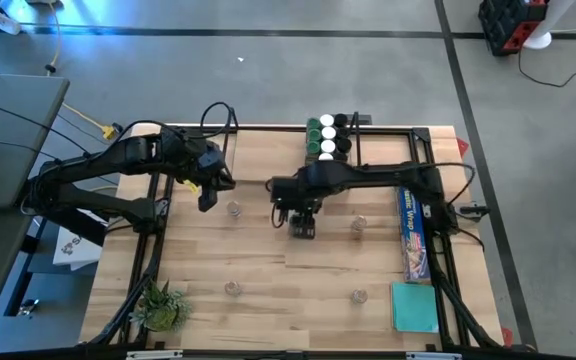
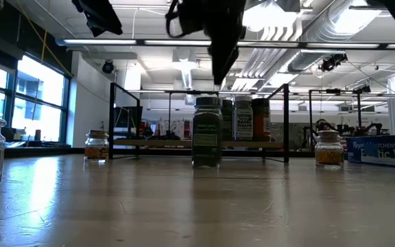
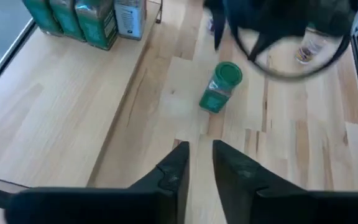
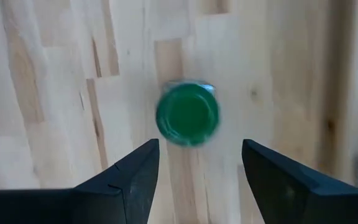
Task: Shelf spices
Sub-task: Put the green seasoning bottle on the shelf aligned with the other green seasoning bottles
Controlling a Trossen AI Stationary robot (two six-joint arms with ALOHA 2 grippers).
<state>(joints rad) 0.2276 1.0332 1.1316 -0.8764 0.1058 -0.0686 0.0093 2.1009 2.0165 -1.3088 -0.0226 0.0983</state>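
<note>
green-lidded jar (image 4: 187, 115) upright below right gripper (image 4: 197, 165), fingers spread, seemingly clear

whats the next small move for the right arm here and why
Probably move the right end effector up and away to the right, leaving the green-lidded jar standing for the left gripper. Its fingers stand open, the jar stands upright on the table below them, centred in the gap and not gripped. The left end effector waits aside.
</note>
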